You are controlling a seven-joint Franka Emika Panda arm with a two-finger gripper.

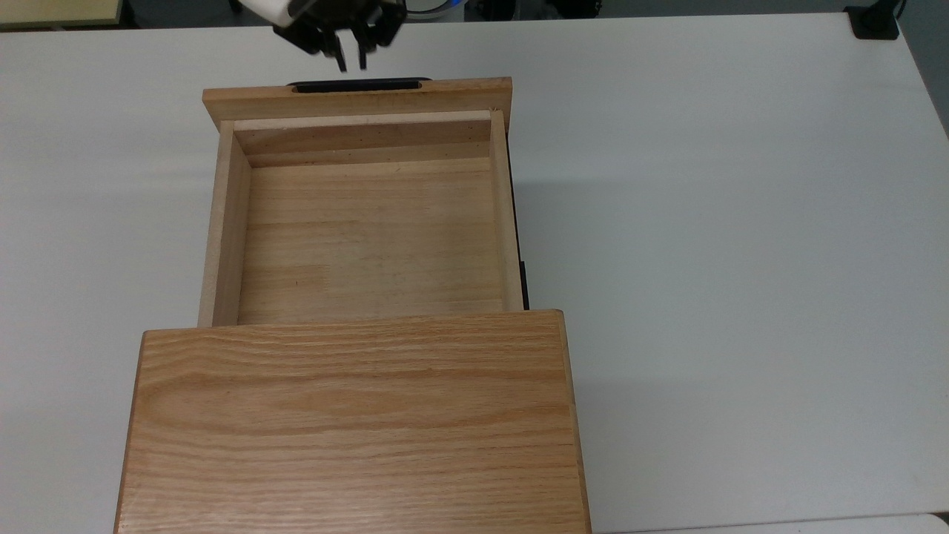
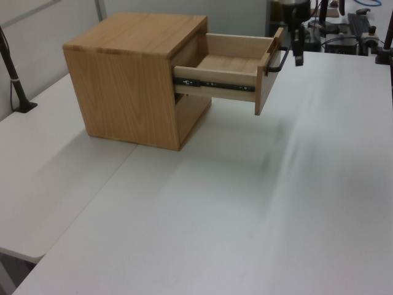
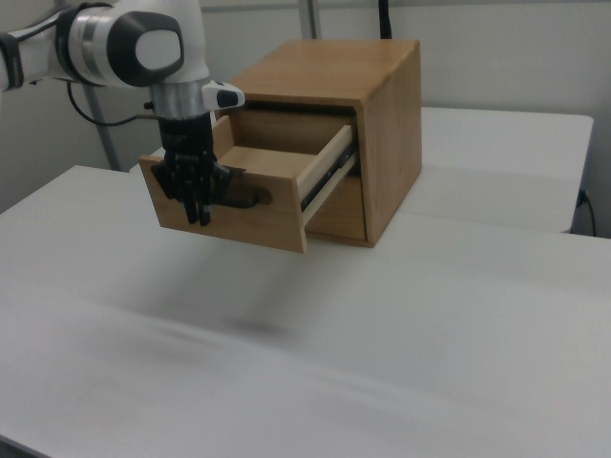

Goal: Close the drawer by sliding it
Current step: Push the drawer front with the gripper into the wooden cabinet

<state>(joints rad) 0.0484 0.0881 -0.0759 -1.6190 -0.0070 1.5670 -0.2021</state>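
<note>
No readable text, no labels, no brands (plain wood, bare white surface) — no numbers

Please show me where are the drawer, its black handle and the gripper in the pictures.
drawer (image 1: 371, 237): top view, on its bare inside floor.
black handle (image 1: 359, 85): top view, on the middle of the bar.
gripper (image 1: 352, 61): top view, midway between its fingertips, just beyond the handle.

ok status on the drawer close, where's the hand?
Hand open, hanging just in front of the handle, no contact seen. Drawer pulled far out of the cabinet, nothing inside. Nothing blocking the slide path.
</note>
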